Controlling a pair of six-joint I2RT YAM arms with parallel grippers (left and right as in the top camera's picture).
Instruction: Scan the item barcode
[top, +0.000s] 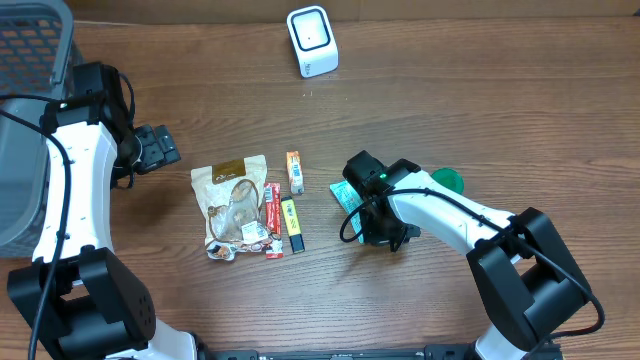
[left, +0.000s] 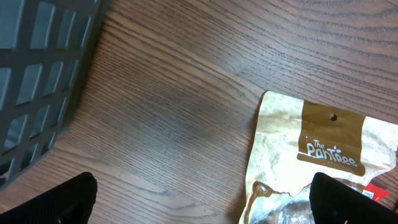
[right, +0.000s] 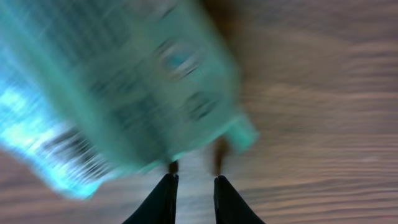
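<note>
1. Wood-grain tabletop (top: 480, 90) fills the overhead view, brown and matte.
2. A grey mesh basket (top: 25, 60) sits at the upper left corner, partly cut off by the frame edge.
3. The left gripper (top: 165, 148) hangs at the left of the frame, just right of the basket. In the left wrist view its dark fingers (left: 68, 202) stand at the two bottom corners, spread wide, with bare wood and part of the snack bag between them.
4. The right gripper (top: 368, 205) is right of centre. In the right wrist view its jaws are narrow, nearly closed, and only a slit of table shows between the tips.
5. A tan snack bag (top: 235, 200) lies flat, left of centre.
6. A white scanner (top: 312, 40) stands at the top centre, well apart from everything else.
7. The teal packet (top: 345, 195), the task's item, lies on the table just beside the right gripper. It appears blurred ahead of the fingertips in the wrist view, not between them.
8. A green round object (top: 448, 181) shows behind the right arm.
9. A red packet (top: 272, 205), a yellow stick (top: 292, 225) and an orange box (top: 295, 172) lie close together between the bag and the teal packet.
</note>
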